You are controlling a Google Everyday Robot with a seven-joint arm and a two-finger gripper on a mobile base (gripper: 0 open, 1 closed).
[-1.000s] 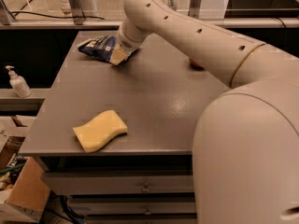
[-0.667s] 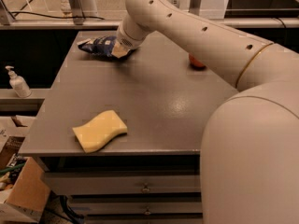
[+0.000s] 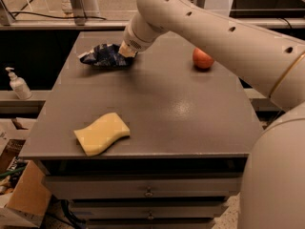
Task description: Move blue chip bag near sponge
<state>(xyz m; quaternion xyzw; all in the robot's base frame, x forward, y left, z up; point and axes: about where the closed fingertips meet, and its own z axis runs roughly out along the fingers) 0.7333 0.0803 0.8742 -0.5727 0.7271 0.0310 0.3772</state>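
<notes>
The blue chip bag lies at the far left of the grey table top, dark navy with white lettering. My gripper is down at the bag's right end and touches it, with the wrist rising to the upper right. The sponge, pale yellow with wavy edges, lies flat near the table's front left corner, well apart from the bag and the gripper.
A round orange-red fruit sits at the far right of the table. My white arm spans the upper right of the view. A soap dispenser bottle stands on a ledge to the left. Drawers sit under the table.
My arm has shifted up and right in the view, and the fruit it partly hid now shows mostly. The gripper stays at the bag's right end. The sponge has not moved.
</notes>
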